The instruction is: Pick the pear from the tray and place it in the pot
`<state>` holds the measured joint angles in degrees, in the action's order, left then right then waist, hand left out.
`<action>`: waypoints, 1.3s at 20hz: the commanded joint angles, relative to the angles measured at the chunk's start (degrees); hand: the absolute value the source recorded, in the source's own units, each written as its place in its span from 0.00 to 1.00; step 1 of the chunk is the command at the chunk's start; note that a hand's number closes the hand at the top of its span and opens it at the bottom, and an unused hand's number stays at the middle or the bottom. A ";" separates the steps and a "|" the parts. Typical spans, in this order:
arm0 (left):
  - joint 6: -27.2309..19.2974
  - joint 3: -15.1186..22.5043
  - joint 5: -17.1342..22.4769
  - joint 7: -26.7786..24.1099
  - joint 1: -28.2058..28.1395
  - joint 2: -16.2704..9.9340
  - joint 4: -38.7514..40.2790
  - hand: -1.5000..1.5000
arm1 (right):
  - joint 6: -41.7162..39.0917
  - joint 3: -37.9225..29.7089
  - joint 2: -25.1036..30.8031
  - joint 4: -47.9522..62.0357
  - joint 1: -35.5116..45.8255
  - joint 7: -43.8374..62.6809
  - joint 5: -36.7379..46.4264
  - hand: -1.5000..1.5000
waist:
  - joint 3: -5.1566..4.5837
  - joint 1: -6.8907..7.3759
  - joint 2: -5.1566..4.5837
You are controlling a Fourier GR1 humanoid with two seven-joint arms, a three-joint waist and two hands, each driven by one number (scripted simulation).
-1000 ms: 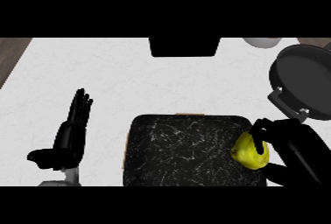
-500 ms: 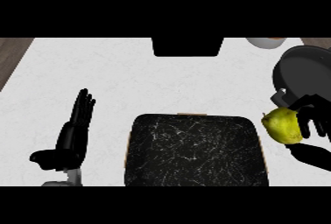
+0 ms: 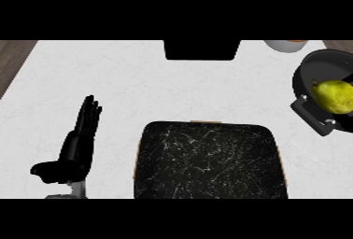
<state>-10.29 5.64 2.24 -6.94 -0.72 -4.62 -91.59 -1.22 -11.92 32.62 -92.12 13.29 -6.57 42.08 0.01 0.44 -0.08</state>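
White marbled worktop fills most of the head view, with a strip of brown wood at its far left corner. Next in size is the black speckled tray, low and centre. It now carries nothing: a second ago the pear sat at its right edge inside the right hand, and half a second ago the hand had it lifted just beside the pot.

The pot, dark and round, sits at the right edge with its handle block pointing down toward the tray. The pear, yellow-green, lies inside the pot's rim, partly cut by the frame edge. I see nothing touching it.

A dark rectangular object stands at the far edge of the worktop. The left hand rests left of the tray, well apart from it, fingers straight and pointing away, holding nothing; it has not moved across the three frames. A small pale bowl-like object shows at the top right, cut by the band.

The right hand is gone from view, so I cannot report its fingers. Since it showed around the pear in both earlier frames and the pear now lies alone in the pot, I judge the release made and the task effectively complete.
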 commanded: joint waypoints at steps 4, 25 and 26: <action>-0.92 -0.82 -0.89 2.18 4.78 1.16 2.85 0.50 | 3.96 -3.17 3.19 22.93 12.21 -7.74 2.09 1.00 | 0.01 0.21 -0.13; 1.93 -1.45 0.08 -1.76 3.22 0.93 3.30 0.50 | 7.88 -2.68 10.81 78.36 26.36 -20.00 11.15 0.00 | 0.27 2.79 -1.45; 1.08 0.09 -1.37 -1.40 3.92 1.91 3.53 0.50 | 3.42 -3.28 10.85 79.49 29.89 -21.10 9.97 0.00 | 0.27 2.83 -1.33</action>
<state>-9.05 5.38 1.38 -7.37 2.49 -3.32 -89.33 5.88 -15.02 42.21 -18.08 40.95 -25.71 51.77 0.24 3.05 -1.28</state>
